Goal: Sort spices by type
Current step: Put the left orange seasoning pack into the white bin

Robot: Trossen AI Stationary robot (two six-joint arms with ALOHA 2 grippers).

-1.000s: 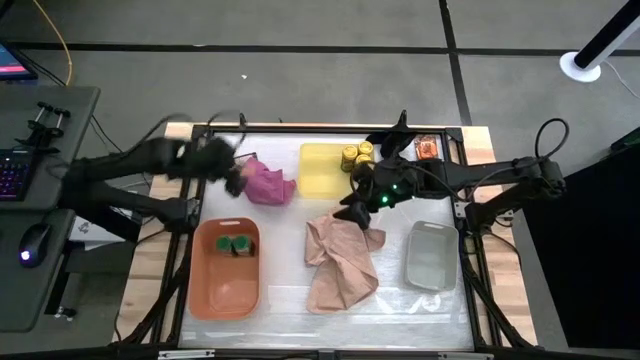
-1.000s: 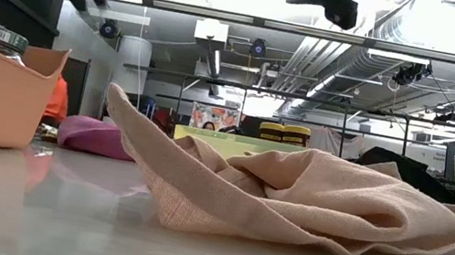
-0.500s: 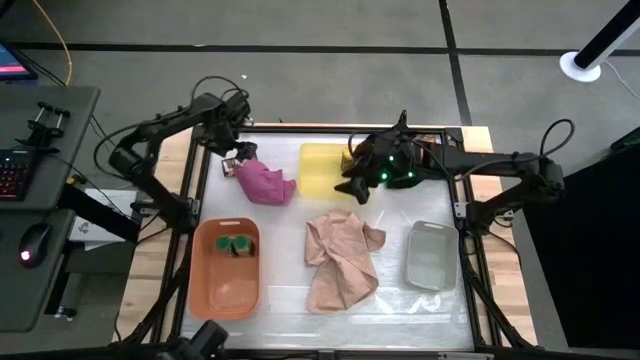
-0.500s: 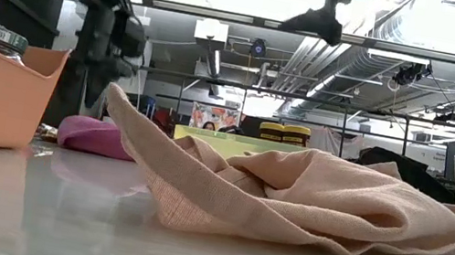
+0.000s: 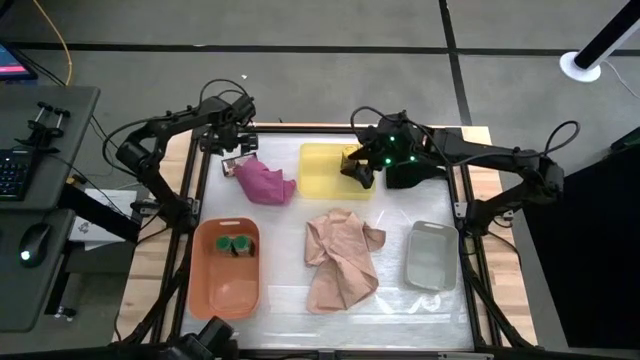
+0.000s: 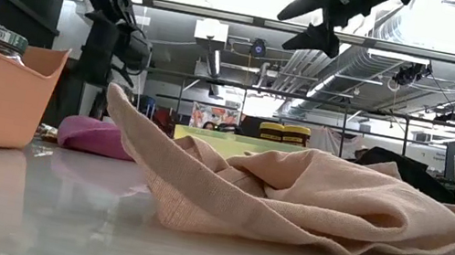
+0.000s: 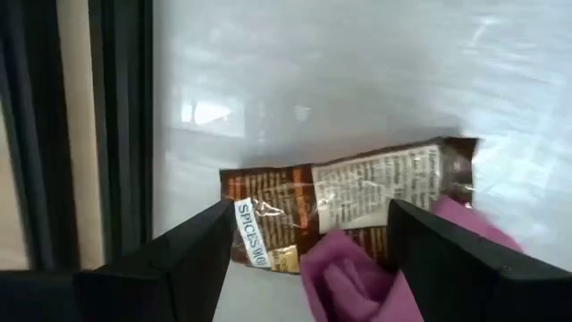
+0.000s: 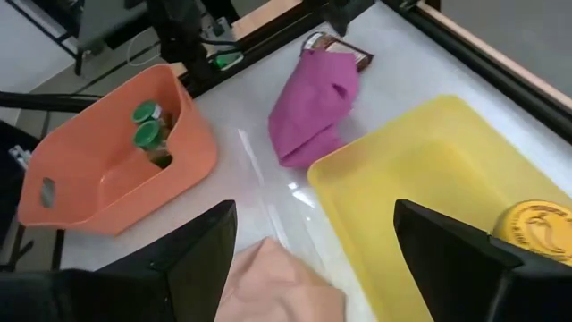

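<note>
My left gripper hangs over the far left corner of the table, just above the brown packet, with its fingers spread wide and nothing between them. The packet lies flat on the table, one end tucked under the pink cloth; the cloth covers part of its near edge, so I cannot see the whole of it.

My right gripper hovers over the yellow tray, at the end of the tray away from the pink cloth. Its fingers stand apart and hold nothing. A yellow-lidded jar sits in the tray just beside one finger; from the low view two such jars stand side by side in the tray behind the tan cloth.

On the near side of the pink cloth is the orange tray, with two green-lidded jars standing together at its far end. The tan cloth lies crumpled on the near side of the yellow tray, between the orange tray and the grey tray. The grey tray lies to the right of the tan cloth, well apart from the pink cloth.
</note>
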